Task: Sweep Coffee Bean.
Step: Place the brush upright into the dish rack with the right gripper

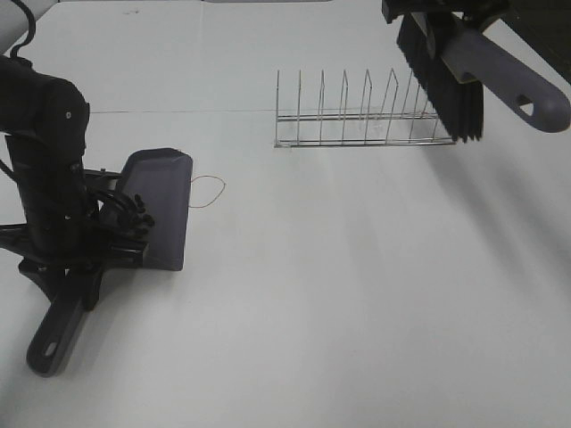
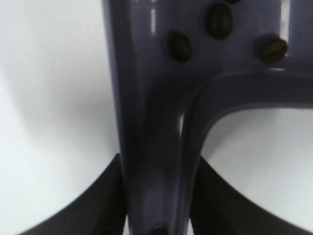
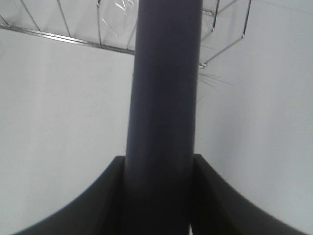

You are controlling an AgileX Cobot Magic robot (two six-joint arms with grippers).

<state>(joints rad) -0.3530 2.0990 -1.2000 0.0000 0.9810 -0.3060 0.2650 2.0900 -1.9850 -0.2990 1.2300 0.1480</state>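
A grey-purple dustpan lies on the white table at the left, its handle pointing toward the front edge. Several dark coffee beans sit in the pan near the handle; four of these coffee beans show in the left wrist view. My left gripper is shut on the dustpan's handle. At the top right, my right gripper is shut on the handle of a brush, held in the air with its black bristles hanging over the right end of the rack.
A wire dish rack stands at the back centre, and this wire rack also shows in the right wrist view. A thin wire loop lies just right of the dustpan.
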